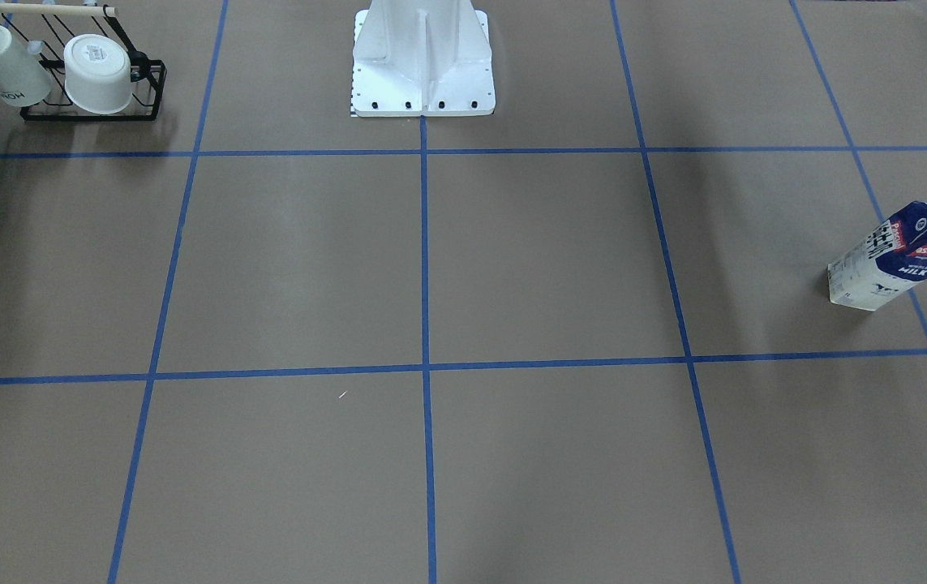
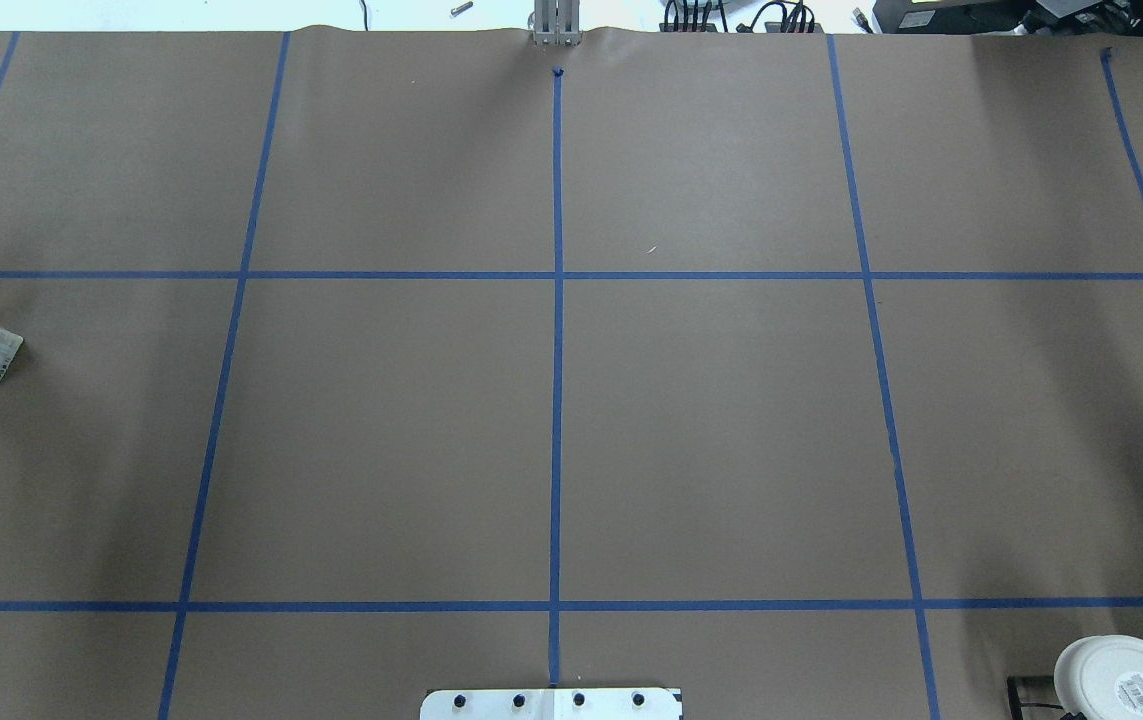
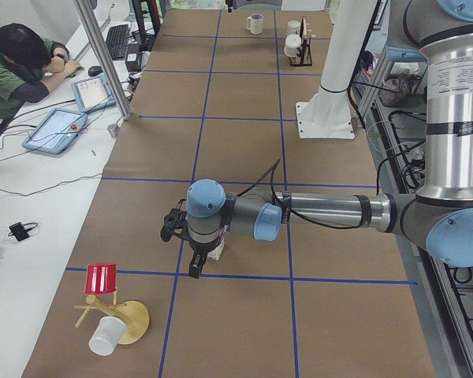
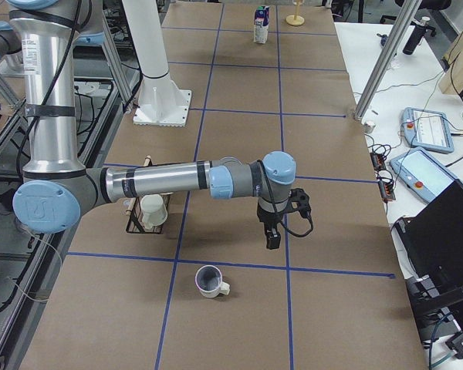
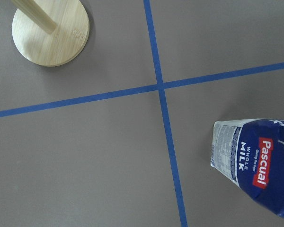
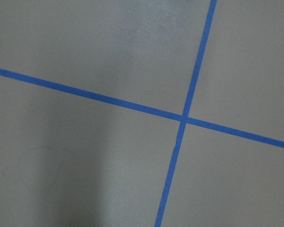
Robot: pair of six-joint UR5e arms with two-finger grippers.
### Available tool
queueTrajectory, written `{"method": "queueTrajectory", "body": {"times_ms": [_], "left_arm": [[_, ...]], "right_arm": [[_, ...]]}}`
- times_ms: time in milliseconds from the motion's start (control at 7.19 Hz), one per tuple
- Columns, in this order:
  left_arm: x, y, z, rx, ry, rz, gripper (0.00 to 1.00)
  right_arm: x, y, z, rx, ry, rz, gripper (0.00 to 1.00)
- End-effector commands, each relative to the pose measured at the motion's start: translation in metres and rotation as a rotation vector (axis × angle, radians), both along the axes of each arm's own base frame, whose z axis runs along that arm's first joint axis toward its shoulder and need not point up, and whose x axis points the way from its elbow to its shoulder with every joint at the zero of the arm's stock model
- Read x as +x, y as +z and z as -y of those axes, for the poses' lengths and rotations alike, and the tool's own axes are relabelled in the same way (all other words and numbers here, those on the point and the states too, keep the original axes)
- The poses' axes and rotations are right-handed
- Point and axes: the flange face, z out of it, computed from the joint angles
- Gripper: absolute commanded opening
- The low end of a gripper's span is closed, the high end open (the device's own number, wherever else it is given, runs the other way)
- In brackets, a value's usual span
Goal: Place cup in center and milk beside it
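milk [image 1: 901, 255]: upright at left end, well apart from center [image 1: 424, 259] | cup [image 4: 208, 280]: upright at right end | left gripper [image 3: 195, 264]: hovering by milk, fingers open | right gripper [image 4: 272, 237]: hovering near cup, fingers open

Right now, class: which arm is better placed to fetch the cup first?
Right. The right pincer hangs near the cup; the left pincer is far off, beside the milk.
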Motion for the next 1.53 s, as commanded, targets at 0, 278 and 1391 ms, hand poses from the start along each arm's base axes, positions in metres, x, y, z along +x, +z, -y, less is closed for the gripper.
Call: {"method": "queueTrajectory", "body": {"times_ms": [0, 278, 1391], "left_arm": [[-0.001, -0.019, 0.012, 0.088, -0.004, -0.003, 0.98], [-0.002, -0.032, 0.019, 0.214, -0.011, 0.005, 0.98], [-0.002, -0.045, 0.024, 0.239, -0.014, 0.001, 0.98]], "right_arm": [[0.008, -0.029, 0.007, 0.058, 0.019, 0.002, 1.00], [0.012, -0.023, -0.002, 0.048, 0.020, 0.007, 1.00], [0.000, 0.110, -0.173, -0.028, 0.110, 0.046, 0.82]]}}
